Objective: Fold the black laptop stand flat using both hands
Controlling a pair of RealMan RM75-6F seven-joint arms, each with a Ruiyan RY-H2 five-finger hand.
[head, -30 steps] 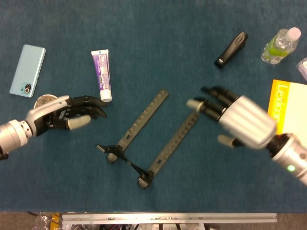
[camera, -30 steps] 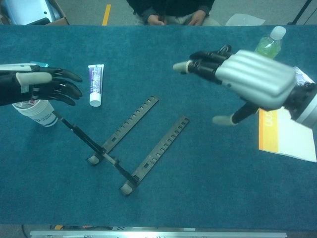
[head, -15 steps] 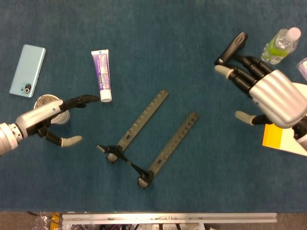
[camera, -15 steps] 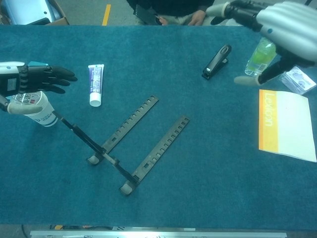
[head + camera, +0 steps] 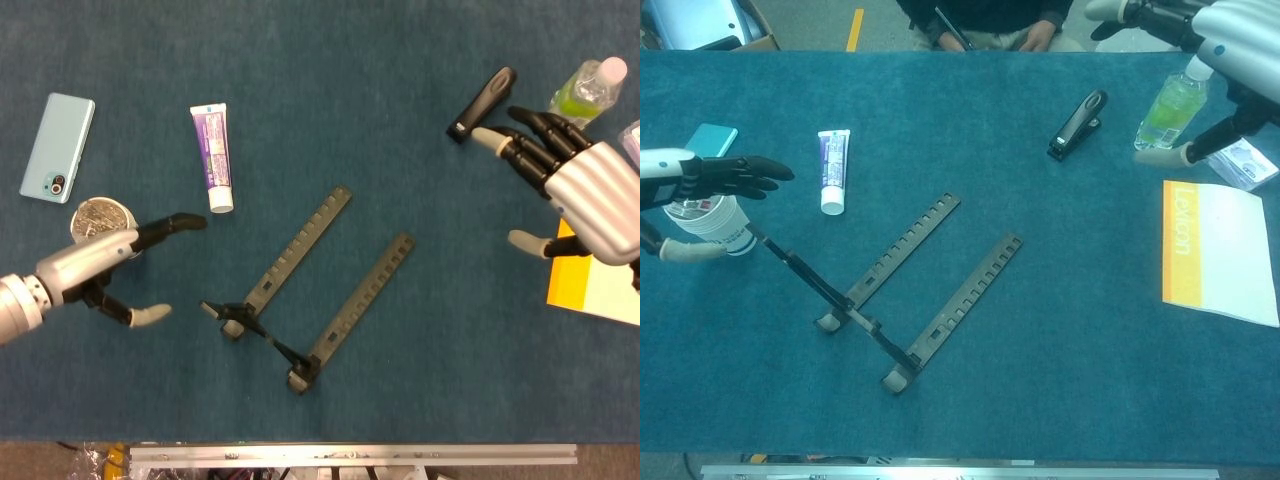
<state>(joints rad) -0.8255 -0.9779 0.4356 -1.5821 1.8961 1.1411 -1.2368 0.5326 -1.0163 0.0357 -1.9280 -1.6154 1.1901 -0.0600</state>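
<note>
The blue tabletop (image 5: 320, 80) carries the black stand (image 5: 310, 290) near its middle, two slotted rails angling far-right from a near crossbar. The right robot hand (image 5: 575, 190) hovers at the right over a yellow book (image 5: 595, 290), released, fingers spread. The left robot hand (image 5: 95, 265) hangs released at the left over a cup (image 5: 712, 222). A toothpaste tube (image 5: 211, 157) lies far-left of the stand.

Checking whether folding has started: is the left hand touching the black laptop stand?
Apart. The head view shows bare blue cloth between the left hand and the laptop stand.
</note>
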